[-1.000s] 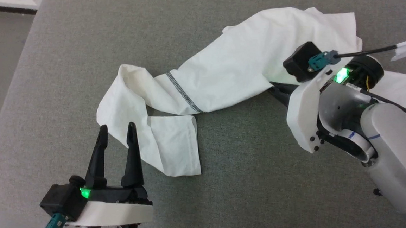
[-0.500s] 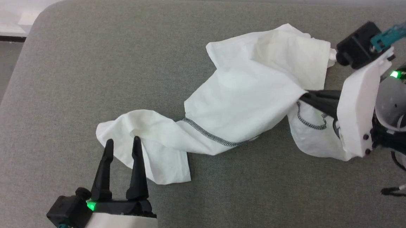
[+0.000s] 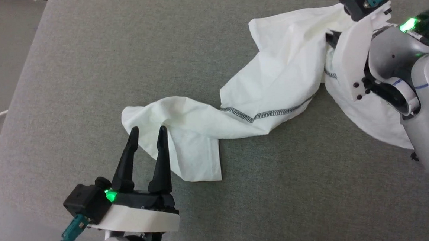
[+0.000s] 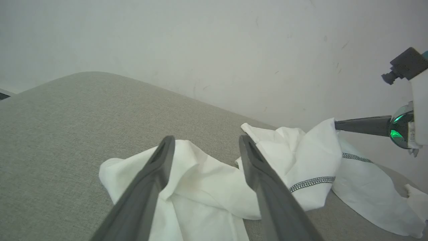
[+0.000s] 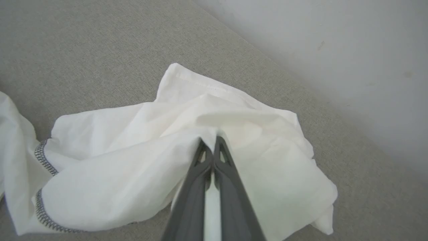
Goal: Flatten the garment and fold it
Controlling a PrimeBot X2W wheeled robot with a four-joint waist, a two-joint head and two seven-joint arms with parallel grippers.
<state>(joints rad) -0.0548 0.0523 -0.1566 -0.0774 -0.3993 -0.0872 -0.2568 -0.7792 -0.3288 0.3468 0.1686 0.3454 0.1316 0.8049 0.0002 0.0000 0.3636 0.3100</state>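
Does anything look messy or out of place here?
The white thin-fabric T-shirt lies twisted and rumpled across the grey fabric surface, not flat. The right hand pinches one bunched end; the open left hand is near the other.

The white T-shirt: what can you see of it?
The white thin-fabric T-shirt with dark grey zigzag seam stitching lies crumpled in a twisted band across the grey fabric surface. The right gripper is shut on a bunched fold at one end; the open left gripper points at the other end, not gripping it.
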